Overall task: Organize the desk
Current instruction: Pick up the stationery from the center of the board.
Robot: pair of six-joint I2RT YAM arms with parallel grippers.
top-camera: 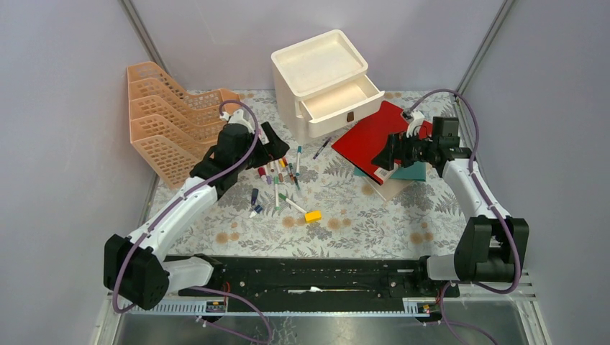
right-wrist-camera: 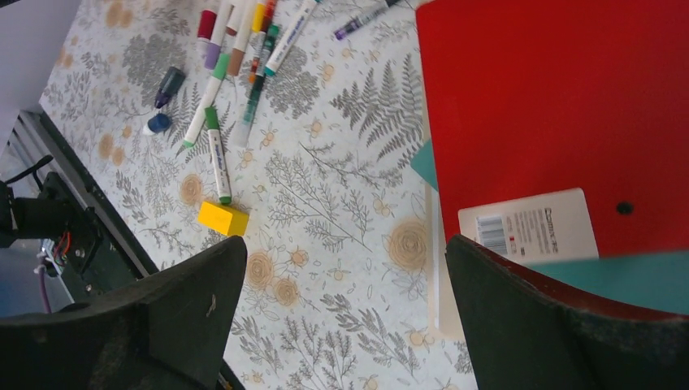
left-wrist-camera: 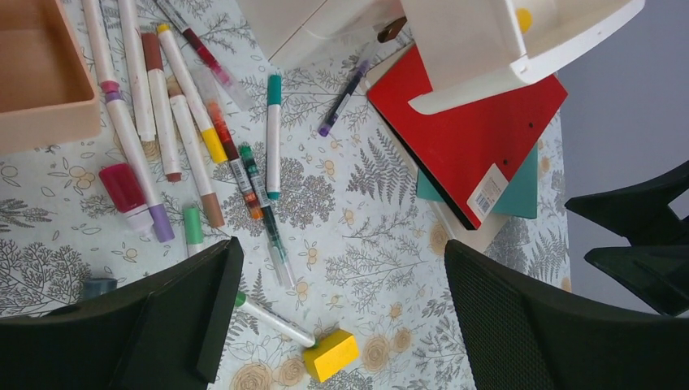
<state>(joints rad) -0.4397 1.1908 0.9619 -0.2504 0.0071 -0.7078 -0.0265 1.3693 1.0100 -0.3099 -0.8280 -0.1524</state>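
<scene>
We see our left tool spread wide above the tabletop with pens just ahead, our right tool spread wide beside the red folder.

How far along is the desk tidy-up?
Done: nothing clearly stowed. In hand: nothing; left claw open over markers, right claw open over red folder. Left: markers, yellow block, folder and books loose on the desk; drawer open.

The light is bright, soft and even, seemingly from overhead. The desk carries only faint, short shadows beside the drawers and under the red folder. No glare anywhere. Wrist views are crisp on the cloth, but the near dark fingers lose detail.
</scene>
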